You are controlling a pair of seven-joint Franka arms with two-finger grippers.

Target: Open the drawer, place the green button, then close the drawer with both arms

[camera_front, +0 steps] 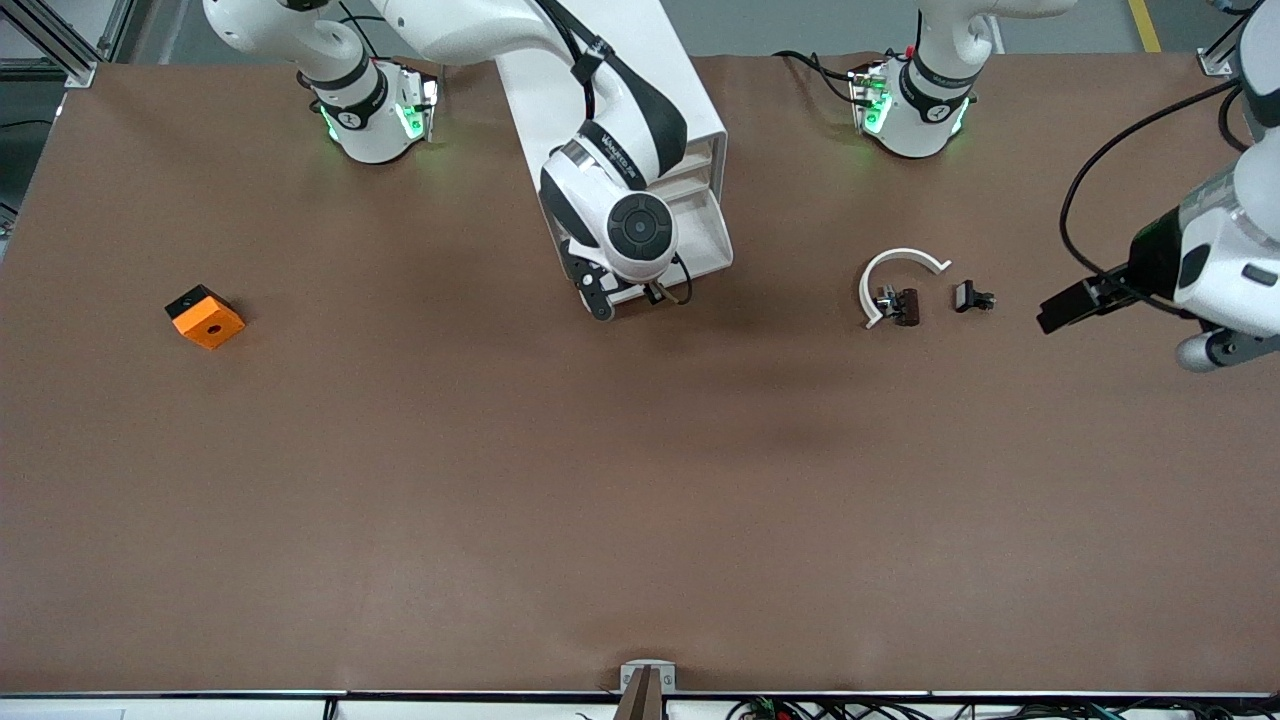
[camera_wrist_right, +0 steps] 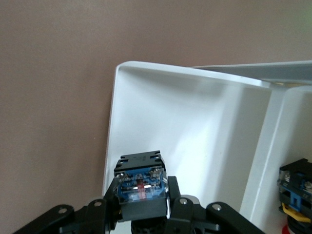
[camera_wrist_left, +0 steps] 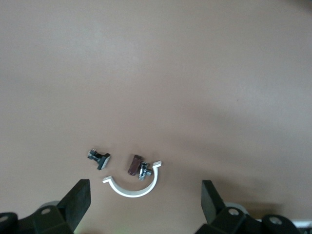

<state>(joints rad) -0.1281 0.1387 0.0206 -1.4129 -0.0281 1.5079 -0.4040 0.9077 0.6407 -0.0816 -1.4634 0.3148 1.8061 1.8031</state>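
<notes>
1. Holding the button [camera_wrist_right: 140,187] pinched between its fingers, the right gripper [camera_front: 628,297] hangs over the front edge of the pulled-out white drawer [camera_front: 712,235]. The wrist view shows the button's dark blue-black body over the drawer's rim, with the bare white drawer floor just past it.

2. Waiting toward its own end of the table, the left gripper [camera_wrist_left: 146,195] has its fingers spread wide and carries nothing. Below it on the mat lie a white curved clip [camera_front: 895,280] and two small dark pieces, one [camera_front: 905,306] touching the clip's end and the other [camera_front: 972,297] just beside it.

3. An orange block [camera_front: 205,317] sits well apart toward the right arm's end of the table and takes no part here.

4. Likely step: letting the button go into the drawer, which looks open already; closing is not yet done.

5. What could go wrong:
   - The button seems to sit right at the rim, so a release here could land it on the edge and tip it out onto the mat.
   - A drop from height may make such a small part bounce out of the shallow tray.
   - A neighbouring compartment already holds another blue part [camera_wrist_right: 295,183]; drifting that way would put the button in the wrong bay.
   - Pressing down on the drawer front could shove the cabinet [camera_front: 650,90], which looks unanchored.
</notes>
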